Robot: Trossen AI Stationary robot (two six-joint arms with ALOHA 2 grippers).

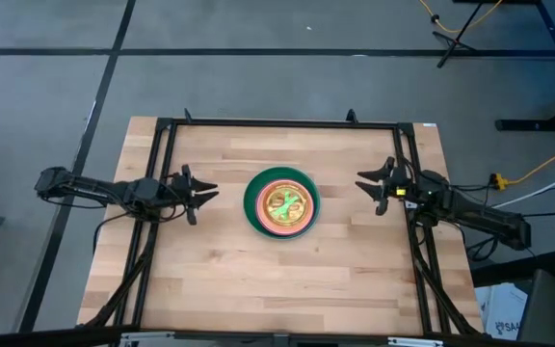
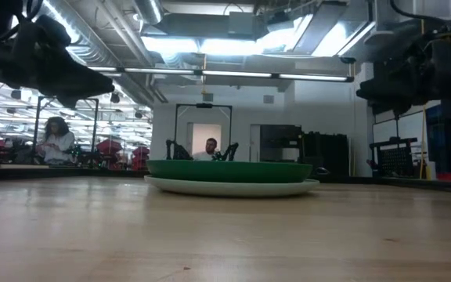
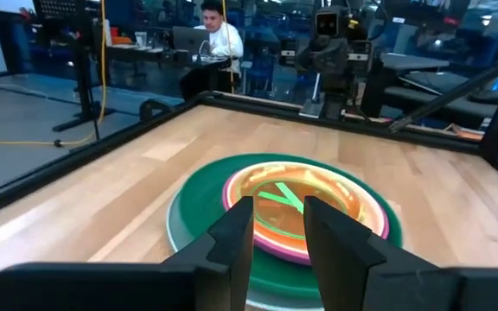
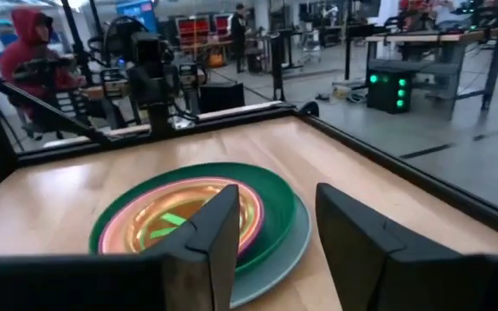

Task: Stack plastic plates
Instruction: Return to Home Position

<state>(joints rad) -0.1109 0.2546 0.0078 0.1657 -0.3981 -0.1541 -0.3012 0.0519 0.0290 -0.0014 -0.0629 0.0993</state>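
Centrally sits the plate stack (image 1: pixel 279 202); left claw (image 1: pixel 200 194), right claw (image 1: pixel 372 185) well clear.

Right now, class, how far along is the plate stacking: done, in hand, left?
Done: every plate in view sits in one central stack, dark green plate on light blue plate at the base, orange plate on top. In hand: nothing; left gripper and right gripper are open, empty, either side. Left: no loose plate shows; probably only parking the arms.
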